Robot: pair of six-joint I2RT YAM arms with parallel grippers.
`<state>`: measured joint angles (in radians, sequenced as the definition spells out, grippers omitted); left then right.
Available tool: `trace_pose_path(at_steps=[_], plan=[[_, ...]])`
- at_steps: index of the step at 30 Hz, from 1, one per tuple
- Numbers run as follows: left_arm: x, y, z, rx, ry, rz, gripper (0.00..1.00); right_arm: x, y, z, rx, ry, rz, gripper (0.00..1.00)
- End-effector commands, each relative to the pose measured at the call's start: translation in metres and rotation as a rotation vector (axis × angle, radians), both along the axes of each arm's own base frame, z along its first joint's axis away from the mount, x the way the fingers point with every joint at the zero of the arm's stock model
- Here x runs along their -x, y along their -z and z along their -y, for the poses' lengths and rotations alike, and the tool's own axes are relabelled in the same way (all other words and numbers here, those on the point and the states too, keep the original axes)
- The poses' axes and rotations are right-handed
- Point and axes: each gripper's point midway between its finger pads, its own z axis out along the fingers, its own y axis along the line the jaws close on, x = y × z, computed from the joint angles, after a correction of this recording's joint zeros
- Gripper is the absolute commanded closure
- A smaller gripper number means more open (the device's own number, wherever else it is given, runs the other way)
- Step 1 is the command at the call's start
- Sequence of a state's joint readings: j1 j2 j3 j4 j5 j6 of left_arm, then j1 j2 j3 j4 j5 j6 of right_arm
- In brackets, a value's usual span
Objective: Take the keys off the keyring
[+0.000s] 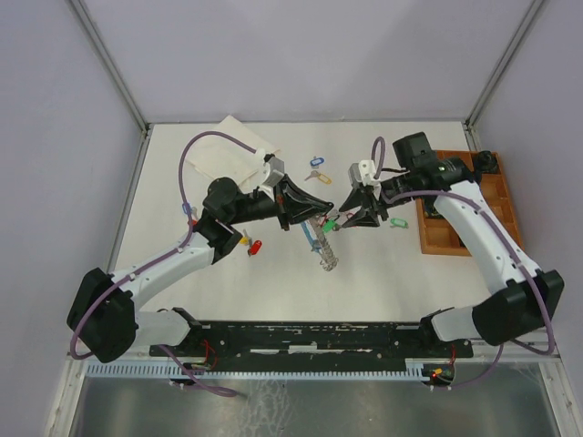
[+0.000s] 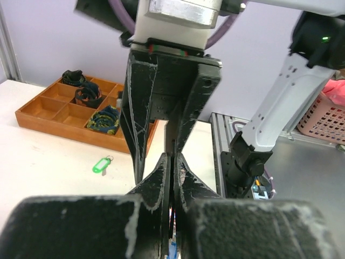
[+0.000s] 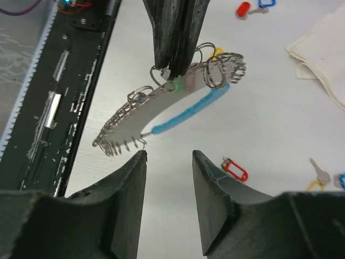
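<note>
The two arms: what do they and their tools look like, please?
The left arm and right arm have white links, black joints and a looping purple cable each. The left tool and right tool are black, with tapering fingers scuffed pale at the edges.

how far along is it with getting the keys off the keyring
Partly done, it seems. Loose on the table: a red-tagged key, a green-tagged key and a blue-tagged key. In hand: the left gripper is shut on the keyring, with the right gripper open just short of it. Left: small wire rings hang on the keyring; whether keys are on them I cannot tell.
</note>
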<state>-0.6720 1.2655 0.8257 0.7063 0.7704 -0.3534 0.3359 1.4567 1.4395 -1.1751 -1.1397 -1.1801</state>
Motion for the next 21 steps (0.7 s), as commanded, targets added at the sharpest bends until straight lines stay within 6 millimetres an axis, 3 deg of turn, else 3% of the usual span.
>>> trace_pose_path(at_steps=[1,4,9,13,21], plan=[[0.01,-0.03,-0.004,0.038,0.014,0.156,0.97,-0.022,-0.045,0.0,-0.063,0.183,0.126,0.49],[0.013,-0.029,-0.004,0.031,0.032,0.178,0.97,-0.005,-0.048,-0.005,-0.134,0.104,0.117,0.45],[0.021,-0.028,-0.003,0.025,0.074,0.198,0.97,-0.008,-0.05,-0.018,-0.228,0.102,0.029,0.47],[0.027,-0.03,-0.002,0.038,0.11,0.208,0.97,-0.013,-0.037,-0.024,-0.253,0.101,0.032,0.5],[0.035,-0.031,0.006,0.042,0.169,0.216,0.97,0.009,-0.03,-0.033,-0.282,-0.026,0.033,0.55]])
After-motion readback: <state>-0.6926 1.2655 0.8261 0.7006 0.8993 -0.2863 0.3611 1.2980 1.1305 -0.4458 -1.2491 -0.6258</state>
